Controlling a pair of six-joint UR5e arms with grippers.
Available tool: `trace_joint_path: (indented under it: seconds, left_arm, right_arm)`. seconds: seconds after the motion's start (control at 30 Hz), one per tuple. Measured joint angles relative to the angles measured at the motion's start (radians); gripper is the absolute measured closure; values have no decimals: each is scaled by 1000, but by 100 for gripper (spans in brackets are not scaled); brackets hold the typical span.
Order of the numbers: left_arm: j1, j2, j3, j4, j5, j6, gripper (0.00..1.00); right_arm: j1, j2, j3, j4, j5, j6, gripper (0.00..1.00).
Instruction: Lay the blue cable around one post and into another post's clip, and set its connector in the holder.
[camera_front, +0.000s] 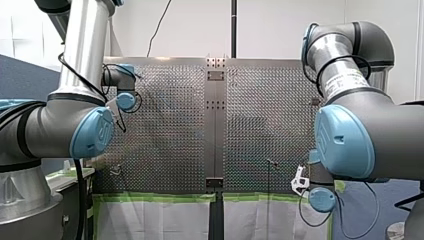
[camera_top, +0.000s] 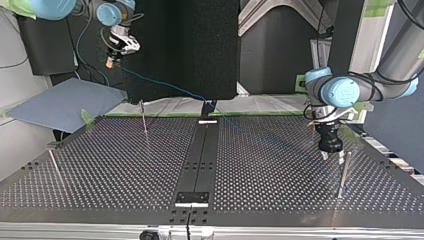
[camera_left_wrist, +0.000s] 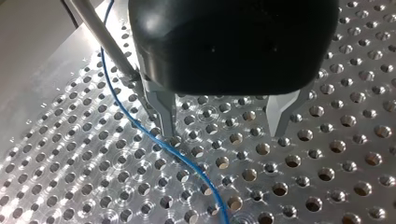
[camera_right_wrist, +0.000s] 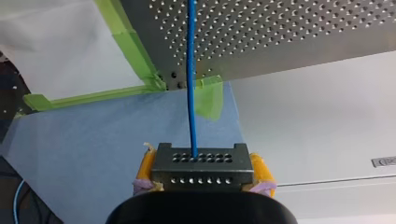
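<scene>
**Q:** Top view, left side: what does my right gripper (camera_top: 112, 61) carry?

**A:** Its yellow pads (camera_right_wrist: 145, 165) pinch the connector (camera_right_wrist: 201, 165), held off the table (camera_top: 100, 170). The blue cable (camera_top: 165, 85) runs from it across the plate.

**Q:** And at right?

**A:** My left gripper (camera_left_wrist: 225, 135) stands by a post (camera_left_wrist: 100, 39) with its jaws spread and holding nothing. The cable lies at one fingertip (camera_left_wrist: 169, 133), not between the two. Closing here may miss it, and a pull from the connector end could drag it clear of the post.
</scene>
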Motion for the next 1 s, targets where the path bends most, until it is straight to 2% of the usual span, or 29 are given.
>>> trace_joint_path:
  seconds: [0.3,0.5,0.73,1.0]
  left_arm:
    - [0,0,0,0,-7,6,4]
    - [0,0,0,-1,-8,12,4]
    - [0,0,0,-2,-8,22,4]
    - [-1,0,0,-5,-8,28,4]
  right_arm:
    - [-1,70,-29,-10,-1,-1,100]
    - [-2,85,-41,-52,-4,14,100]
    - [-5,48,-46,-102,-21,21,100]
    - [-16,-15,-77,-63,-60,15,100]
